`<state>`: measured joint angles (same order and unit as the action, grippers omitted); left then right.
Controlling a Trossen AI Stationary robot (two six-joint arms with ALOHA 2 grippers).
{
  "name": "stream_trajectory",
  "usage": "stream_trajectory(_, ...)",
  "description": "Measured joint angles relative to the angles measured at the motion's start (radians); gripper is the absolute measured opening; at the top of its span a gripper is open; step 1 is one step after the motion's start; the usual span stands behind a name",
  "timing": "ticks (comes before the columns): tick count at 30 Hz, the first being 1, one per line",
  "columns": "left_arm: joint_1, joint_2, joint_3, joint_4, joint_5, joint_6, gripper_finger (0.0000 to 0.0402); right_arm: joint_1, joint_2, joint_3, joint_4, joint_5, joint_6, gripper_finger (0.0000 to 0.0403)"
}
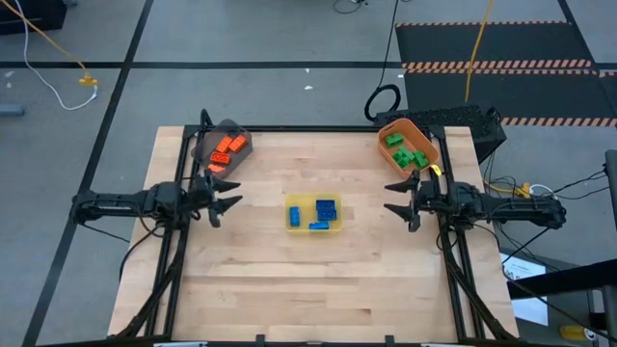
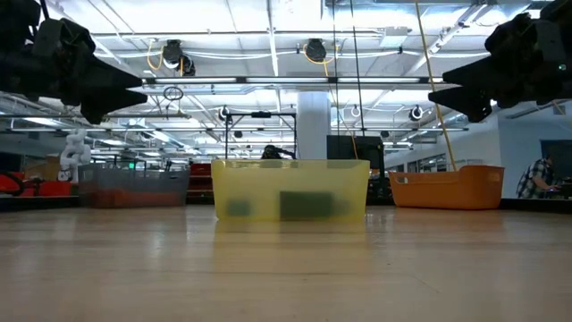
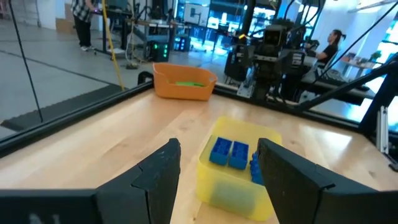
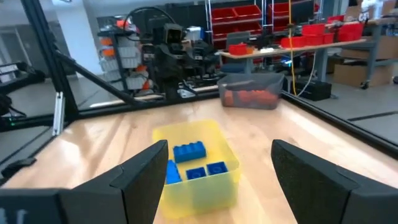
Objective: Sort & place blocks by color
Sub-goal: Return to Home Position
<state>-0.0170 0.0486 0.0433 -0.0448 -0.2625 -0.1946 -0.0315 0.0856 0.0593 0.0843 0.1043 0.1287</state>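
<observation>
The blue blocks (image 1: 324, 210) lie inside the yellow bin (image 1: 300, 226) at the table's middle, also plain in the left wrist view (image 3: 229, 153) and the right wrist view (image 4: 189, 151). The orange blocks (image 1: 228, 149) fill the grey bin (image 1: 208, 141) at the far left. The green blocks (image 1: 407, 152) sit in the orange bin (image 1: 430, 145) at the far right. My left gripper (image 1: 231, 203) hangs open above the table left of the yellow bin. My right gripper (image 1: 393, 209) hangs open to its right. Both point at the yellow bin.
Bare wooden table top (image 1: 318, 289) stretches from the yellow bin toward the near edge. In the low view the yellow bin (image 2: 290, 190) stands centred, the grey bin (image 2: 134, 188) and orange bin (image 2: 447, 188) behind it. People stand in the room beyond.
</observation>
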Motion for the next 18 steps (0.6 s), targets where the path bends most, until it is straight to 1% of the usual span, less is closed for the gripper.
stream_trajectory(9,-0.021,0.010,0.000,-0.002,0.008,0.019,0.0211,0.000,0.000,-0.014,0.008,-0.003,0.004,0.0279)
stream_trajectory(18,-0.050,0.010,0.000,-0.003,0.009,0.063,0.0211,0.000,0.000,-0.016,-0.034,-0.005,-0.010,0.0279)
